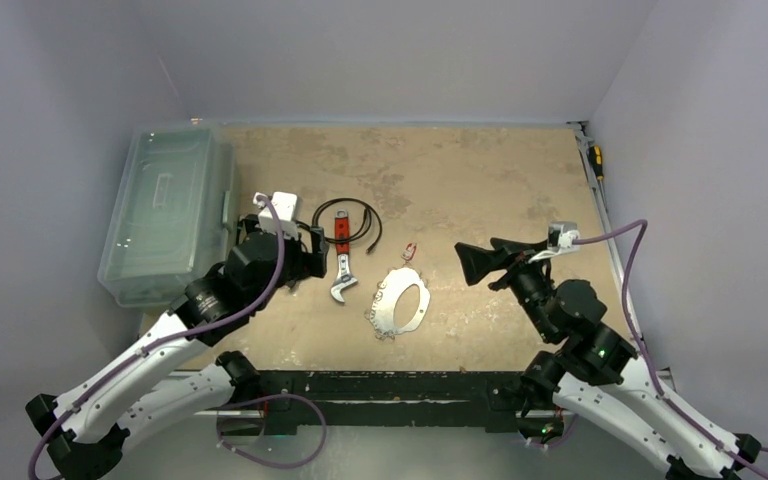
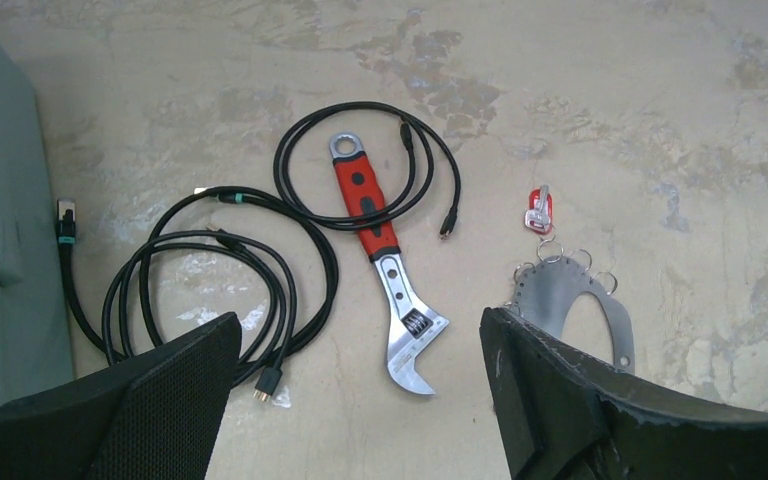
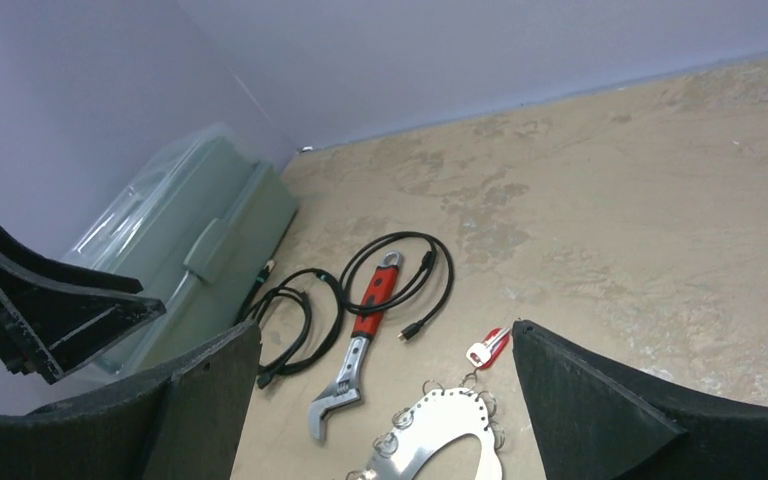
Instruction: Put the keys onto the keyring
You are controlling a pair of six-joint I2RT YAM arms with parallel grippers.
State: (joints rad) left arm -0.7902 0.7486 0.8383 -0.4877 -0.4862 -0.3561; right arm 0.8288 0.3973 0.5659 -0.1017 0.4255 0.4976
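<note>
The keyring (image 1: 400, 300) is a flat silvery oval plate with a large hole and several small split rings along its rim; it lies mid-table. In the wrist views the keyring (image 2: 570, 295) (image 3: 440, 440) is partly cut off. One small silvery key with a red tag (image 1: 410, 250) (image 2: 538, 212) (image 3: 488, 347) lies at the plate's far end, touching a small ring. My left gripper (image 1: 308, 260) (image 2: 360, 335) hovers open and empty left of the plate, over the coiled cables. My right gripper (image 1: 467, 264) (image 3: 385, 335) hangs open and empty to the plate's right.
A red-handled adjustable wrench (image 1: 341, 265) (image 2: 380, 240) lies left of the plate, among black coiled cables (image 1: 348, 215) (image 2: 210, 280). A clear lidded plastic box (image 1: 165, 215) (image 3: 190, 250) stands at the far left. A screwdriver (image 1: 595, 160) lies along the right edge.
</note>
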